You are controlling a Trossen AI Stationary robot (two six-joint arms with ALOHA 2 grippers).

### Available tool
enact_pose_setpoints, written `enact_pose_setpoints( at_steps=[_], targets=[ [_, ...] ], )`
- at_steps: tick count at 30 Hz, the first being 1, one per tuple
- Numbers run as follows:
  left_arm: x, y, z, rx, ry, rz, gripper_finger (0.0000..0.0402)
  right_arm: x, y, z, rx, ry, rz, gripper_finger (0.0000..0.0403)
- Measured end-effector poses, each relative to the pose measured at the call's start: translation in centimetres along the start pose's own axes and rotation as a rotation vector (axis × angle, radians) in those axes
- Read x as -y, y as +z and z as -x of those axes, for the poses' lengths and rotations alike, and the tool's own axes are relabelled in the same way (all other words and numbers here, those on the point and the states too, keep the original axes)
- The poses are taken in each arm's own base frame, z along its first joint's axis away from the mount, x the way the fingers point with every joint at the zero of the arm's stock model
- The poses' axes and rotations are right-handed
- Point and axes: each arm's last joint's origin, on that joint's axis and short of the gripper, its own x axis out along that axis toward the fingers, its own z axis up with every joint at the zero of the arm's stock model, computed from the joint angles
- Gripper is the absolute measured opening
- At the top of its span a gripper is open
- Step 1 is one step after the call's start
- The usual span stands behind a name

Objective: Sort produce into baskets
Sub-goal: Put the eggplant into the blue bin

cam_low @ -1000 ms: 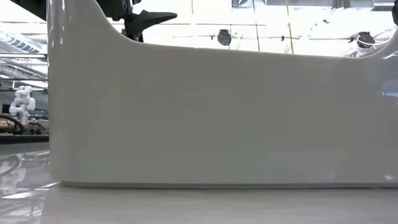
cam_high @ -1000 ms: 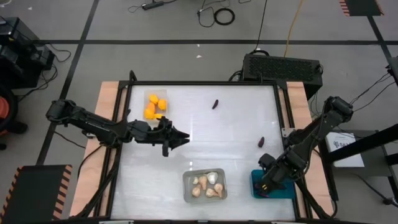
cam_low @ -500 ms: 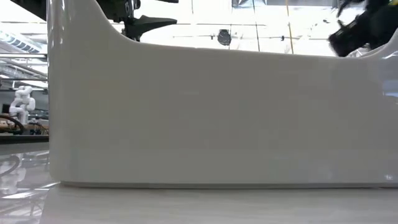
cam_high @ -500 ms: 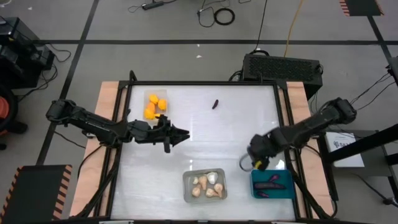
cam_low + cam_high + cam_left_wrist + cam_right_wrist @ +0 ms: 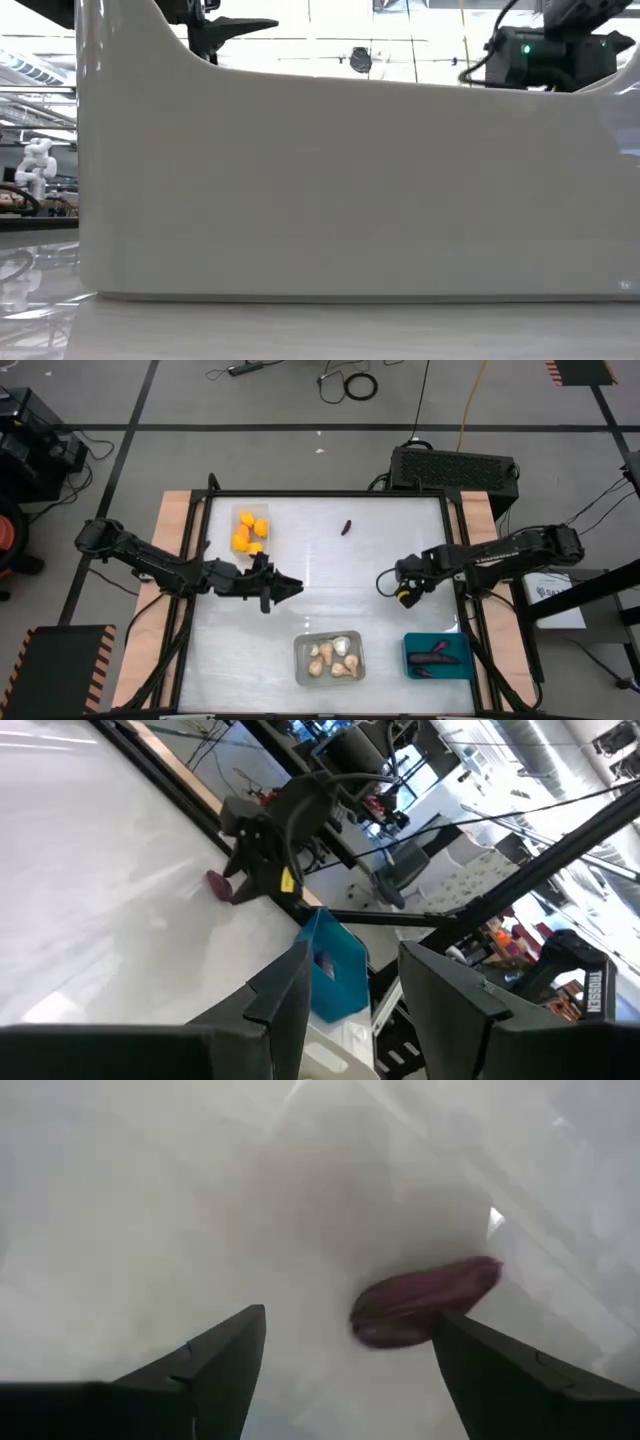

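— Since the earlier frame, the right gripper (image 5: 405,586) has swung from the teal bin (image 5: 437,657) at lower right up to mid-right, fingers spread over an eggplant (image 5: 425,1301).

— Progress?

— Oranges fill the clear bin (image 5: 251,528), garlic the grey bin (image 5: 330,658); another eggplant (image 5: 346,526) lies loose, upper centre. The left gripper (image 5: 290,587), part-open and empty, waits. The low view is blocked.

Three baskets (image 5: 251,529), two loose eggplants (image 5: 346,526), two arms (image 5: 150,560).
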Motion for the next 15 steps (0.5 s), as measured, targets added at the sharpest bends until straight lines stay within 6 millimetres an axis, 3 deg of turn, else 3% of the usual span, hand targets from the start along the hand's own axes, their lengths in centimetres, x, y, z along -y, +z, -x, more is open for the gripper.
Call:
enact_pose_setpoints(
  at_steps=[10,15],
  targets=[
    [-0.3,-0.3,0.1,0.019,0.078,0.038,0.0160,0.7,0.2,-0.4,0.062,-0.077,-0.068,0.0277],
    [-0.2,-0.4,0.1,0.021,0.076,0.042,0.0160,1.5,-0.2,-1.7,0.077,-0.105,-0.100,0.0277]
  ],
)
